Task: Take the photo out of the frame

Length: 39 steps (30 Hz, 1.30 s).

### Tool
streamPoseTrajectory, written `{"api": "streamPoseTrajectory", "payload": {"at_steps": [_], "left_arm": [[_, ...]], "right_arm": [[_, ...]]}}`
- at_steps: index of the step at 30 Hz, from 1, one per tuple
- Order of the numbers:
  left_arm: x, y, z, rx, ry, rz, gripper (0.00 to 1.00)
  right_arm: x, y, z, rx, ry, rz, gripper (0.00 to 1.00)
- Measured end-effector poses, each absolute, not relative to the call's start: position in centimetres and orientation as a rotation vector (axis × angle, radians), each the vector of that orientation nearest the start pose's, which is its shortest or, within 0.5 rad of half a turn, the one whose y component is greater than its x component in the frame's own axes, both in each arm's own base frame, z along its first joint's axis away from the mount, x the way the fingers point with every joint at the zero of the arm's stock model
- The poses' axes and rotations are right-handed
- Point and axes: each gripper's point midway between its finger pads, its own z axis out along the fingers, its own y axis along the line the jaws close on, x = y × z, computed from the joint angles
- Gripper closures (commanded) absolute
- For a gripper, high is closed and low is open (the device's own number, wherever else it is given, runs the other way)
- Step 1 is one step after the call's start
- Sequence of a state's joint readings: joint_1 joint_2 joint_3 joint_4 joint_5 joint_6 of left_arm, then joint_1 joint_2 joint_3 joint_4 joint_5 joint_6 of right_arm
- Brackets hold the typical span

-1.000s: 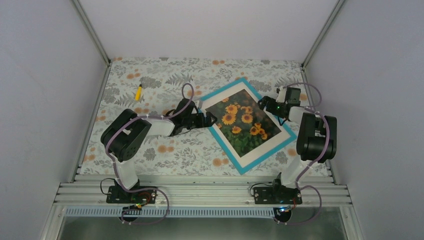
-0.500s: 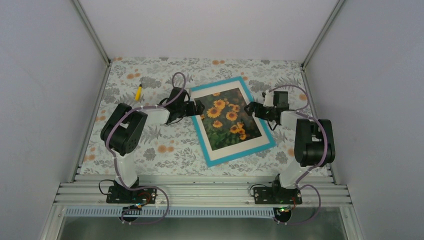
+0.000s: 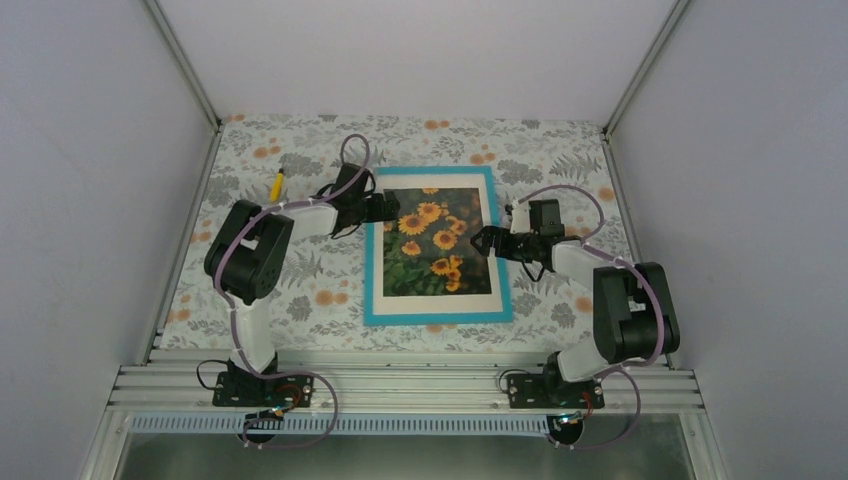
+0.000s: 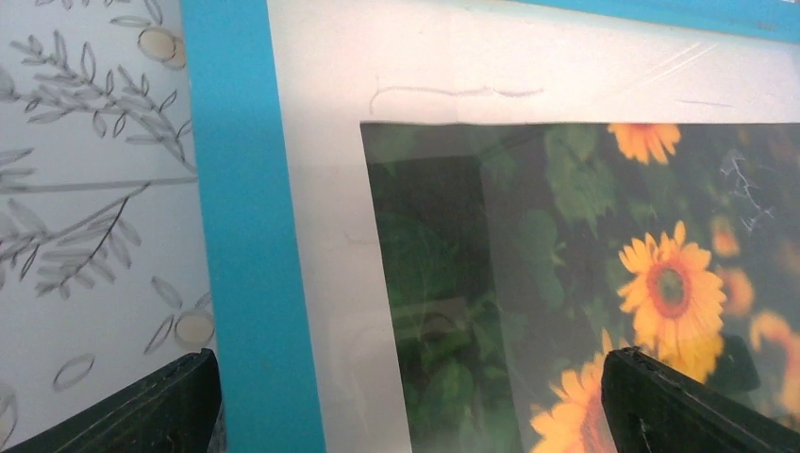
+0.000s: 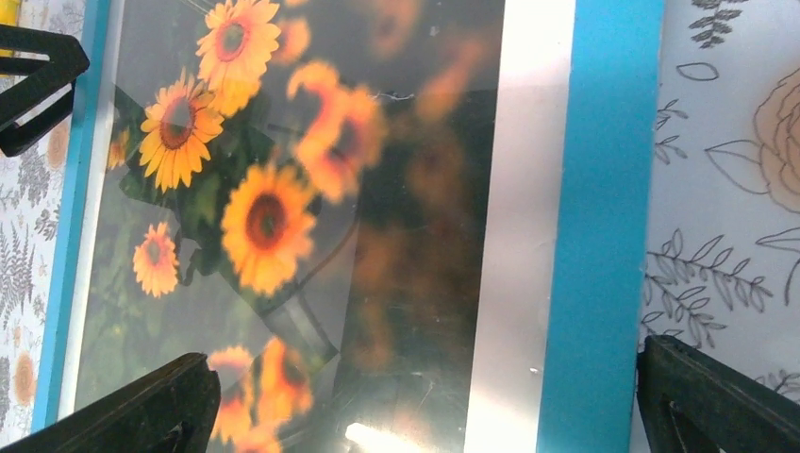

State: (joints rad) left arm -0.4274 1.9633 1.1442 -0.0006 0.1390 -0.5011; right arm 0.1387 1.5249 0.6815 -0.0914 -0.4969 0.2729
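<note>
The frame, with its turquoise border, lies flat and square to the table at the middle. The sunflower photo sits inside it behind a cream mat and reflective glazing. My left gripper is open at the frame's upper left edge. In the left wrist view its fingertips straddle the turquoise border, the mat and the photo's edge. My right gripper is open at the right edge. Its fingertips span the photo, the mat and the border.
A small yellow object lies on the floral tablecloth at the far left. Grey walls and metal rails enclose the table. The left gripper's finger shows at the top left of the right wrist view.
The frame has turned clockwise from a diamond pose to square with the table and shifted left. The left gripper moved left and farther away; the right gripper moved left and nearer.
</note>
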Motion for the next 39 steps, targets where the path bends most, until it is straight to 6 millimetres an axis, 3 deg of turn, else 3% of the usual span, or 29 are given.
{"api": "streamPoseTrajectory", "payload": {"at_steps": [3,9,12,20,24,27,31,36,39], "left_arm": [[43.4,-22.1,4.8,-0.029,2.470,-0.585,0.00],[40.5,-19.8,8.2,-0.051,2.419,-0.557,0.00],[38.8,-19.1,8.6,-0.054,2.411,-0.543,0.00],[31.7,-18.7,6.1,0.033,2.513,-0.431,0.08],[29.6,-17.7,5.5,0.039,2.535,-0.389,0.17],[28.3,-17.9,5.0,0.066,2.556,-0.385,0.30],[26.6,-18.7,4.1,0.106,2.591,-0.392,0.41],[24.6,-18.3,2.8,0.116,2.636,-0.383,0.46],[24.2,-18.5,3.1,0.124,2.632,-0.394,0.47]], "right_arm": [[33.1,13.1,5.8,-0.049,2.515,0.785,0.00],[32.9,13.5,8.4,-0.081,2.452,0.753,0.00],[32.5,13.7,9.5,-0.103,2.425,0.718,0.00],[30.4,15.9,12.5,-0.210,2.355,0.660,0.00],[29.0,17.8,13.4,-0.293,2.328,0.650,0.00],[27.9,19.3,13.4,-0.352,2.324,0.649,0.00],[25.9,21.3,12.7,-0.442,2.336,0.655,0.00],[23.9,23.7,12.3,-0.546,2.328,0.652,0.00],[23.1,24.5,11.8,-0.586,2.336,0.635,0.00]]}}
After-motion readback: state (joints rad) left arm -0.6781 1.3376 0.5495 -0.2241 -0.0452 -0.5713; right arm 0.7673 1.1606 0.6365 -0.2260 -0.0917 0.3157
